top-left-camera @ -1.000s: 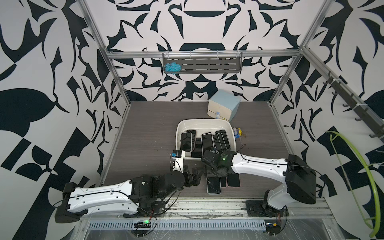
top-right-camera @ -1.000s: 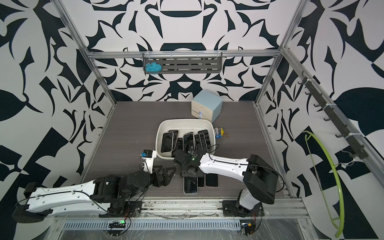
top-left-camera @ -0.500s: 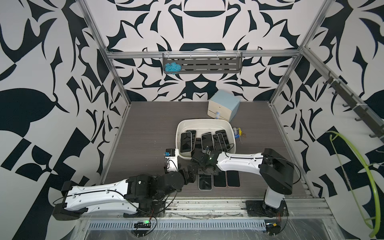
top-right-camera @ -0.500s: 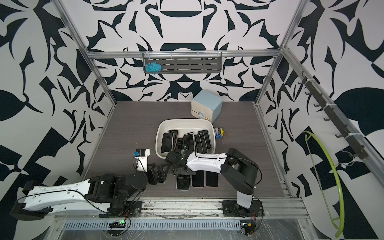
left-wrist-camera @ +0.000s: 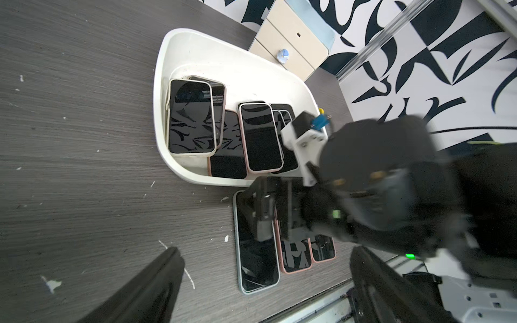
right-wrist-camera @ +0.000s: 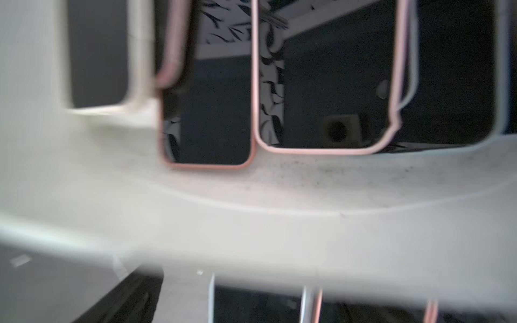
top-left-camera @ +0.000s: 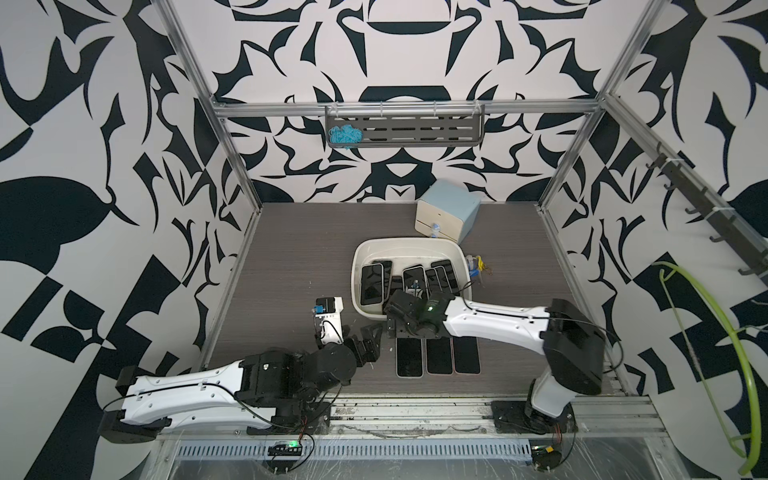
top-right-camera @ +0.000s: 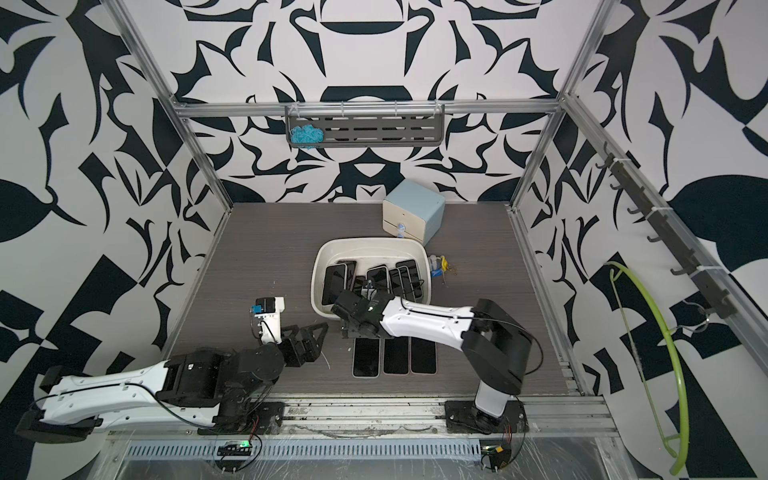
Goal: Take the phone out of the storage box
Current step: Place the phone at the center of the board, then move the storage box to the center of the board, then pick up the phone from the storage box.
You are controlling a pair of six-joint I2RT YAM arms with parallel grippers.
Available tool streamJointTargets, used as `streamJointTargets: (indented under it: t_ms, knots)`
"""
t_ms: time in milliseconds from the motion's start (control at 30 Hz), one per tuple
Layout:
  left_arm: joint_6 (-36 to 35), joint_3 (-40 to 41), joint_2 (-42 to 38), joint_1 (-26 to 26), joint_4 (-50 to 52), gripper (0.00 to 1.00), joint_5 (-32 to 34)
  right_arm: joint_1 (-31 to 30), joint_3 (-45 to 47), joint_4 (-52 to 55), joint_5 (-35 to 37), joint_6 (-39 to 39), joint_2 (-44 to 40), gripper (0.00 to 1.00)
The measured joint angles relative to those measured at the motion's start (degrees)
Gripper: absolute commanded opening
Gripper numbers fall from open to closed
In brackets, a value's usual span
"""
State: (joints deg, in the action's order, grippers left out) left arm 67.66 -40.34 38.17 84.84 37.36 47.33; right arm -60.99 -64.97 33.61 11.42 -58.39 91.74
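Observation:
The storage box (top-left-camera: 457, 254) (top-right-camera: 422, 253) is an off-white tub in mid-table, with several dark-screened phones lying inside, such as a cream-cased phone (top-left-camera: 372, 283) (left-wrist-camera: 191, 123) and a pink-edged one (left-wrist-camera: 260, 137) (right-wrist-camera: 327, 84). Three more phones lie side by side on the table in front of the box; the leftmost (top-left-camera: 409, 358) (left-wrist-camera: 257, 260) has a pale green edge. My right gripper (top-left-camera: 401, 330) (left-wrist-camera: 275, 215) hangs open and empty over their far ends, beside the box's near rim. My left gripper (top-left-camera: 368, 337) (left-wrist-camera: 264, 251) stands open and empty to the left of the row.
A small cream two-drawer cabinet (top-left-camera: 446, 212) with a pale blue top stands behind the box. Small blue and yellow bits (top-left-camera: 478, 264) lie right of the box. A wall shelf (top-left-camera: 405, 129) holds a blue tangle. The metal rail (top-left-camera: 415, 409) runs along the front edge.
My right gripper carried a phone to the left end of the row, laid it flat, opened wider and let it go. The right arm's elbow swung left. My left arm shifted slightly.

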Motion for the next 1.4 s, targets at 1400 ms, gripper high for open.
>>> streamJointTargets:
  t_ms: [1400]
  knots:
    - [-20.48, -0.46, 21.14, -58.60, -20.72, 1.00, -62.88, 23.93, -17.51, 9.20, -17.31, 16.46, 1.16, 0.98]
